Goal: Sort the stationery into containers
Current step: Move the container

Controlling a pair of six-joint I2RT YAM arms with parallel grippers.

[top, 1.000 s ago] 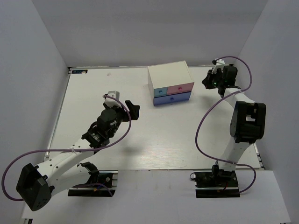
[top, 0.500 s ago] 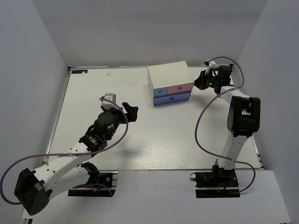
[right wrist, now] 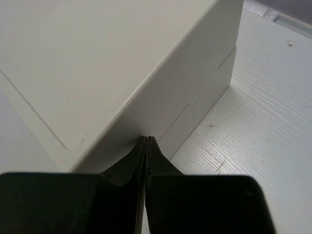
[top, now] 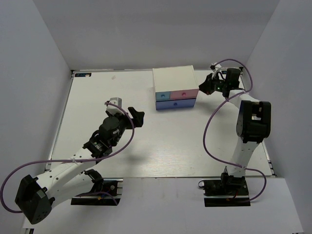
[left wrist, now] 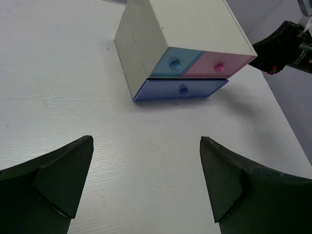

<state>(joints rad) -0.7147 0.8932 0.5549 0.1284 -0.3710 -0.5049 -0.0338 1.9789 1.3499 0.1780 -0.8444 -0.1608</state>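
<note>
Box (top: 174,80): one, three drawers (top: 175,103), fronts facing 6 o'clock, long axis 9–3.
Left claw (top: 138,117): apart.
Right claw (right wrist: 147,139): together, at box's 3 o'clock side.

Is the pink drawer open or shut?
Shut: the pink drawer front sits level with the light-blue drawer beside it; no gap shows.

The white drawer box (top: 173,77) has a light-blue drawer (top: 162,95), a pink drawer (top: 184,92) and a blue-violet drawer (top: 175,103).

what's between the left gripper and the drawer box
Nothing: only bare white table lies between the open left gripper and the drawer box, seen clearly in the left wrist view; the top view agrees.
</note>
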